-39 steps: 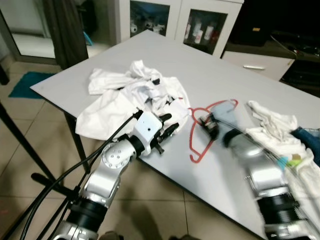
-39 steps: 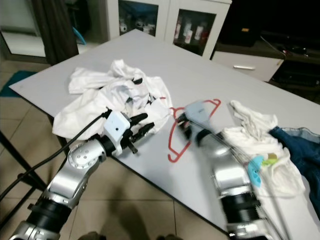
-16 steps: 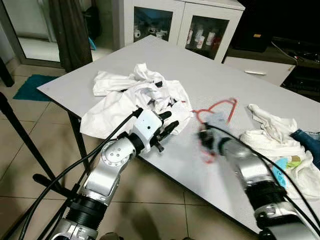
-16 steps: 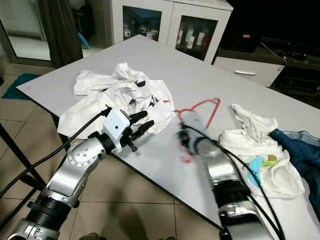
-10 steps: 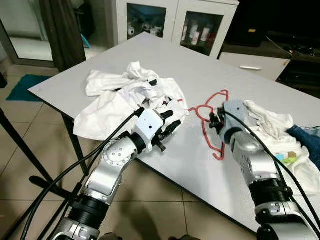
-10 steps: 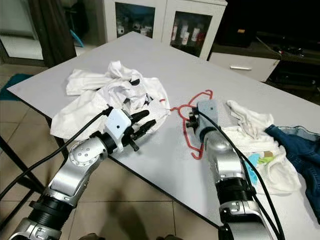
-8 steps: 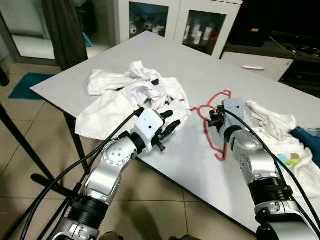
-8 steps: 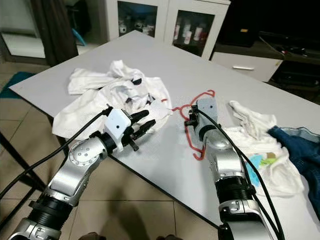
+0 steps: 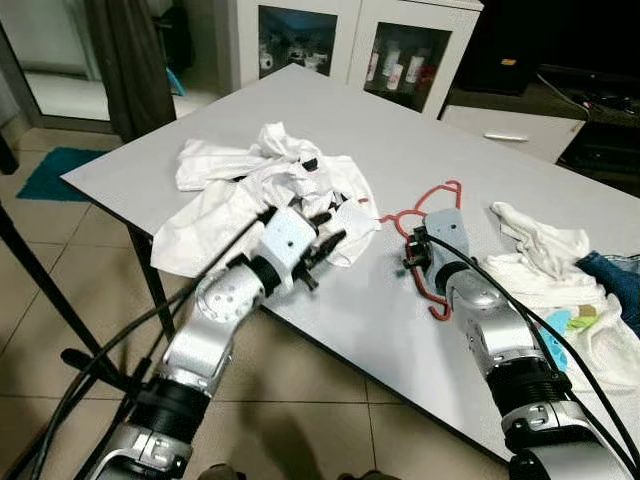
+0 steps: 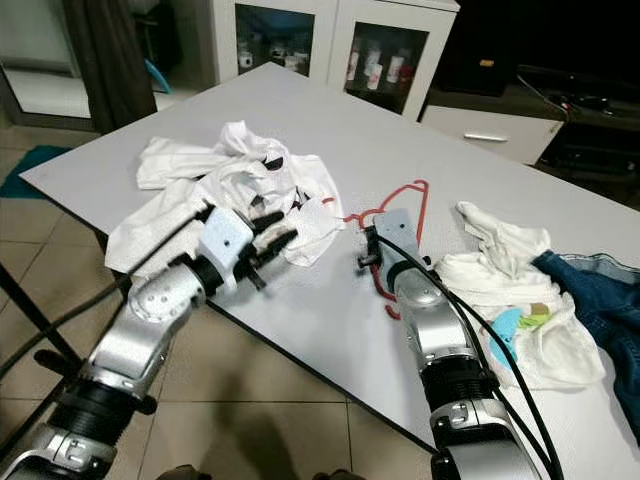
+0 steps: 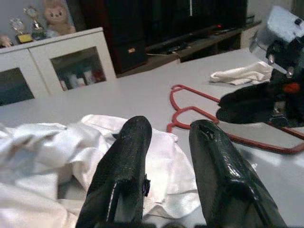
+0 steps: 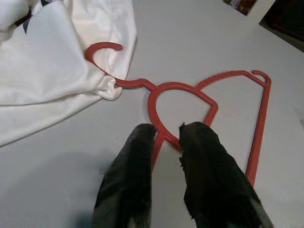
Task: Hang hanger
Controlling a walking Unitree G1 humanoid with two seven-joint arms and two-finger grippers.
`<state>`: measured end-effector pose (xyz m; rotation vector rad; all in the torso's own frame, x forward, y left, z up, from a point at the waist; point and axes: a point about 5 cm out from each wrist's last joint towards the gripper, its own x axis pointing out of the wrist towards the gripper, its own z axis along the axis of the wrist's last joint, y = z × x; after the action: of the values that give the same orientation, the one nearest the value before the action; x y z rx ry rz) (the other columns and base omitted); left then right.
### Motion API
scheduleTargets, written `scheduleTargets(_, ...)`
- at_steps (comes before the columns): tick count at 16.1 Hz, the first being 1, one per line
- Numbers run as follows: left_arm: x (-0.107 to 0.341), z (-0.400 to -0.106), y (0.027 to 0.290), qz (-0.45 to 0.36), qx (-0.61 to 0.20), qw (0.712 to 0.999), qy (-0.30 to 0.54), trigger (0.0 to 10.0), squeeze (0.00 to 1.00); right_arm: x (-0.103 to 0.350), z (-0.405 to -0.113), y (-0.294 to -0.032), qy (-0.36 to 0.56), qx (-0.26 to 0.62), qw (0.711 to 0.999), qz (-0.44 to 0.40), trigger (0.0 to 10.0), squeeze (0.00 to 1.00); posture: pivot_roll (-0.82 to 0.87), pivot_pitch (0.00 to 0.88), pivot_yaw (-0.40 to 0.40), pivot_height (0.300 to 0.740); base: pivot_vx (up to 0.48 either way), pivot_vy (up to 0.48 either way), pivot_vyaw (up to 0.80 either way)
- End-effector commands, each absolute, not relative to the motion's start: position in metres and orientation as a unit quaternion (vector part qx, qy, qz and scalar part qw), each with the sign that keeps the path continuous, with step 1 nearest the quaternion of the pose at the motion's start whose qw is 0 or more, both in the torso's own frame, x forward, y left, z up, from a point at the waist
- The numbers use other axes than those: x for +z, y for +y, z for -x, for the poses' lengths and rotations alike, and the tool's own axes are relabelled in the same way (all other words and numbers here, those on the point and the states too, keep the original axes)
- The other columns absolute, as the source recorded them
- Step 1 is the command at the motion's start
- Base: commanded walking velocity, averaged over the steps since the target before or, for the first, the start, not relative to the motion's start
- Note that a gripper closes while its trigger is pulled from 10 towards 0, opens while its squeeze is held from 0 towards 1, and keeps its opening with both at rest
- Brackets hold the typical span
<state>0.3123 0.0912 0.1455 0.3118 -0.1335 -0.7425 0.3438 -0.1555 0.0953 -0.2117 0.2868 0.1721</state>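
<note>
Two piles of clothes flanked the red hanger [image 12: 209,102] lying flat on the tabletop [image 9: 330,120]: white shirts [image 9: 250,190] under its hook, and white cloth [image 9: 545,260] beside jeans [image 10: 600,290]. Right gripper [image 12: 166,135] straddled a hanger bar, fingers slightly apart. Left gripper [image 11: 166,137] hovered over the shirts, fingers apart.

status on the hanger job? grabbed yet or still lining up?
Not yet: the right gripper is at the red hanger, fingers straddling a bar near its neck. Still lining up; the hanger lies flat on the table, hook on the white shirt. Left gripper waits open by the shirt. Left: lift, hang.
</note>
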Motion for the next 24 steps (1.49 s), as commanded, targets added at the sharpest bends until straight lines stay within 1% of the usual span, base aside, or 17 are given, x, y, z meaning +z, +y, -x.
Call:
scheduleTargets(1, 0.147, -0.311, 0.088, -0.156, -0.363, 0.916, -0.071, 10.0, 0.0, 0.092, -0.344, -0.166, 0.156, 0.068, 0.977, 0.124, 10.0, 1.0, 0.04, 0.019, -0.126, 0.723, 0.0, 0.0, 0.0)
scheduleTargets(3, 0.146, -0.311, 0.087, -0.155, -0.363, 0.916, -0.071, 10.0, 0.0, 0.086, -0.343, -0.17, 0.177, 0.066, 0.973, 0.135, 10.0, 1.0, 0.04, 0.018, -0.126, 0.723, 0.0, 0.0, 0.0)
scheduleTargets(5, 0.145, -0.311, 0.084, -0.154, -0.365, 0.915, -0.073, 10.0, 0.0, 0.08, -0.341, -0.168, 0.19, 0.078, 0.972, 0.118, 10.0, 1.0, 0.04, 0.017, -0.125, 0.723, 0.0, 0.0, 0.0)
scheduleTargets(6, 0.145, -0.311, 0.083, -0.155, -0.367, 0.914, -0.074, 10.0, 0.0, 0.082, -0.341, -0.164, 0.18, 0.086, 0.973, 0.115, 10.0, 0.57, 0.04, 0.018, -0.123, 0.723, 0.0, 0.0, 0.0)
scheduleTargets(7, 0.145, -0.311, 0.083, -0.155, -0.368, 0.914, -0.074, 10.0, 0.0, 0.088, -0.341, -0.161, 0.159, 0.094, 0.977, 0.106, 10.0, 0.0, 0.04, 0.018, -0.12, 0.723, 0.0, 0.0, 0.0)
scheduleTargets(9, 0.145, -0.311, 0.083, -0.155, -0.369, 0.913, -0.073, 10.0, 0.0, 0.097, -0.342, -0.16, 0.126, 0.099, 0.982, 0.1, 10.0, 0.0, 0.03, 0.018, -0.119, 0.723, 0.0, 0.0, 0.0)
scheduleTargets(11, 0.144, -0.31, 0.08, -0.154, -0.372, 0.912, -0.073, 10.0, 0.0, 0.107, -0.341, -0.166, 0.092, 0.077, 0.991, 0.064, 10.0, 0.0, 0.03, 0.016, -0.117, 0.723, 0.0, 0.0, 0.0)
scheduleTargets(13, 0.145, -0.311, 0.079, -0.152, -0.374, 0.912, -0.074, 10.0, 0.0, 0.11, -0.338, -0.169, 0.082, 0.069, 0.994, 0.032, 10.0, 0.0, 0.02, 0.013, -0.113, 0.723, 0.0, 0.0, 0.0)
scheduleTargets(16, 0.145, -0.311, 0.079, -0.152, -0.376, 0.911, -0.074, 10.0, 0.0, 0.113, -0.337, -0.168, 0.073, 0.074, 0.994, 0.028, 10.0, 0.0, 0.02, 0.011, -0.105, 0.723, 0.0, 0.0, -0.4)
scheduleTargets(23, 0.145, -0.31, 0.074, -0.161, -0.386, 0.905, -0.077, 10.0, 0.0, 0.12, -0.337, -0.167, 0.055, 0.078, 0.995, 0.023, 10.0, 0.0, 0.03, 0.007, -0.097, 0.723, 0.0, 0.0, 0.0)
scheduleTargets(24, 0.145, -0.31, 0.074, -0.162, -0.387, 0.904, -0.078, 10.0, 0.0, 0.12, -0.337, -0.167, 0.056, 0.078, 0.995, 0.025, 10.0, 0.0, 0.03, 0.007, -0.099, 0.723, 0.0, -0.442, 0.0)
